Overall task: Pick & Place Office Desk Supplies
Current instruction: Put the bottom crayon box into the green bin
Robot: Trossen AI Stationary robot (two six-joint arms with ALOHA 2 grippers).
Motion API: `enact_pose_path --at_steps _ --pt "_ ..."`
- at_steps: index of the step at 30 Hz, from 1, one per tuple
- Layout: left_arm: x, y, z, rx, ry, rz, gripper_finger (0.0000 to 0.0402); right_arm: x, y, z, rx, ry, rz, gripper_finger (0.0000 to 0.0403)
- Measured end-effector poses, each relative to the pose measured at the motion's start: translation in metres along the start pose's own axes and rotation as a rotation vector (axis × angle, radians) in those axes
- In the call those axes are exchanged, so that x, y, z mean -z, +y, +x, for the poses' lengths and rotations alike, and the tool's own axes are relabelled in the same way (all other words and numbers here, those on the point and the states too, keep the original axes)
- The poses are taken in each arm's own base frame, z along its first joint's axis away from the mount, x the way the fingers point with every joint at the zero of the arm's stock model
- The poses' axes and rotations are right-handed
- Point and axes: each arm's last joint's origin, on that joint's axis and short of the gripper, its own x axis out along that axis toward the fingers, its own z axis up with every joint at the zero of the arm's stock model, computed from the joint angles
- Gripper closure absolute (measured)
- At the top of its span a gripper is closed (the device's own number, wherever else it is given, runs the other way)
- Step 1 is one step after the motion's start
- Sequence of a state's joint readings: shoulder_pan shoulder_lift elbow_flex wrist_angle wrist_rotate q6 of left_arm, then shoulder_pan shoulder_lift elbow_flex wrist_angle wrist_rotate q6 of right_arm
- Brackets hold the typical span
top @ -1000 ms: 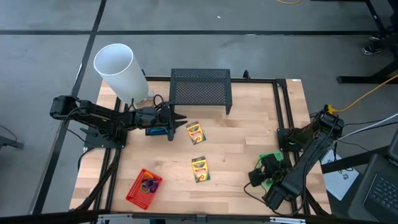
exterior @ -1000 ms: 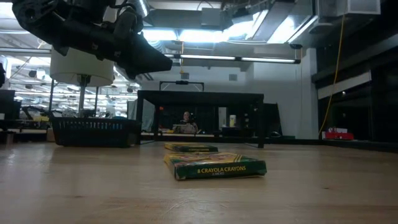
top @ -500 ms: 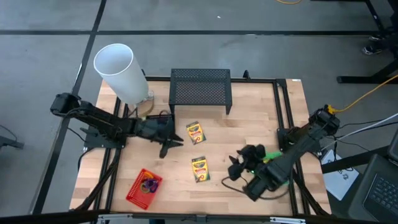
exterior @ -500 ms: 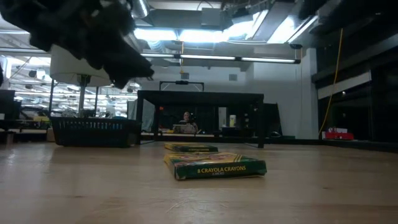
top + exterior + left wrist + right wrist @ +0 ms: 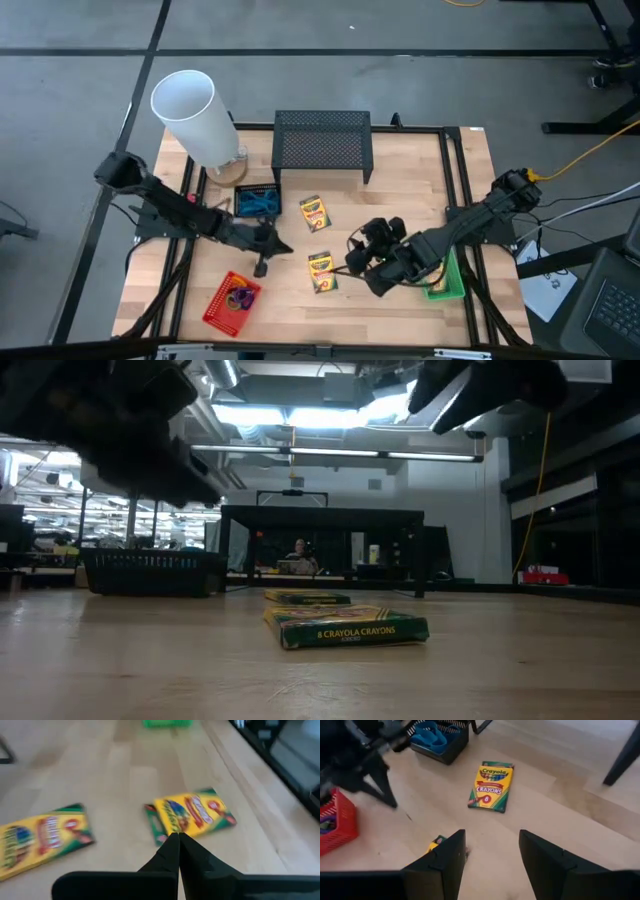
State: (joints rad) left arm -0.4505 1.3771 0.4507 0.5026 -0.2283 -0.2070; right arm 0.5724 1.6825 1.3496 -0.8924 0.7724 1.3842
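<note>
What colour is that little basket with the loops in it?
Red, a mesh basket holding purple and orange loops; the high view shows it best.

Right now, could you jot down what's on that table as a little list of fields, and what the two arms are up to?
Left gripper: shut, empty, between red basket and nearer crayon box
Right gripper: open, beside nearer crayon box
Crayon boxes: one near centre, one farther back, both flat
Black basket: holds blue-handled scissors
Red basket: holds loops
Green basket: right side, partly under right arm
</note>
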Motion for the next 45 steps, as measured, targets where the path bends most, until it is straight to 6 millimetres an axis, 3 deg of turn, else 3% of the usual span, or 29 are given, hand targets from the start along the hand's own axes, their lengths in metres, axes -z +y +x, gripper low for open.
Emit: enact_pose_path --at_steps 10,16,24,30,35,45 --pt "0.002 -0.032 0.075 0.106 0.189 0.126 0.0399 -0.011 0.001 0.012 -0.016 0.056 0.008 0.0216" --pt "0.003 -0.036 0.102 0.088 0.304 0.142 0.0400 -0.004 0.004 0.020 -0.077 0.081 0.000 0.0215" --pt "0.003 -0.036 0.108 0.067 0.328 0.150 0.0400 0.012 -0.004 0.036 -0.104 0.138 0.050 0.0215" --pt "0.004 -0.034 0.109 0.055 0.331 0.147 0.0399 0.034 -0.004 0.068 -0.338 0.277 0.131 0.0215" --pt "0.004 -0.034 0.109 0.046 0.330 0.148 0.0399 0.050 -0.011 0.089 -0.311 0.384 0.155 0.0215" --pt "0.003 -0.028 0.111 0.020 0.316 0.139 0.0399 0.058 -0.010 0.100 -0.319 0.469 0.179 0.0215"
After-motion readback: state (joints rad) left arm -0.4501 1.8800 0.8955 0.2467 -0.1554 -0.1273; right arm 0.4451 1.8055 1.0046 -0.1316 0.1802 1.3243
